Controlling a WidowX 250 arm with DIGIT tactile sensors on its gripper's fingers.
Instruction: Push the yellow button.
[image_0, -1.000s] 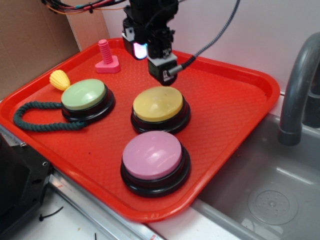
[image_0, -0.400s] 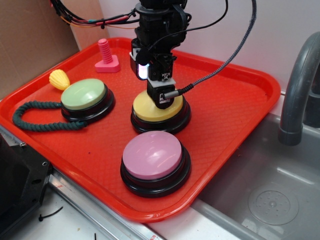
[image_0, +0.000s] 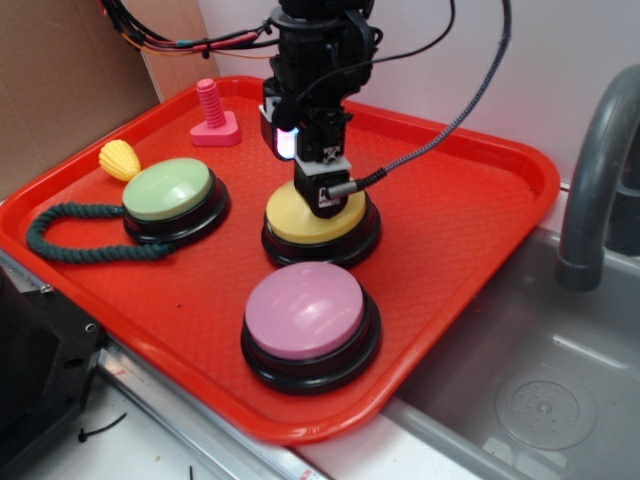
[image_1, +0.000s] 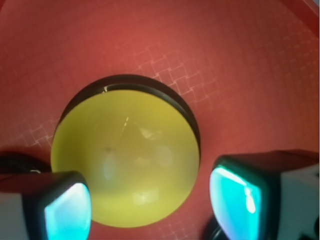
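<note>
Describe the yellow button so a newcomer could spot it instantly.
On the red tray beside the sink, three domed buttons sit on black bases. The yellow button is the middle one, directly under the gripper, between the green button and pink button.

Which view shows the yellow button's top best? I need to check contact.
The wrist view: the yellow button fills it, dome unobstructed between the tool's fingers. In the exterior view the tool covers part of the dome.

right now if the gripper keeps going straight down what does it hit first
The yellow button. The gripper points down at its dome, and the wrist view shows the fingers straddling it. It may already be touching; depth is unclear.
</note>
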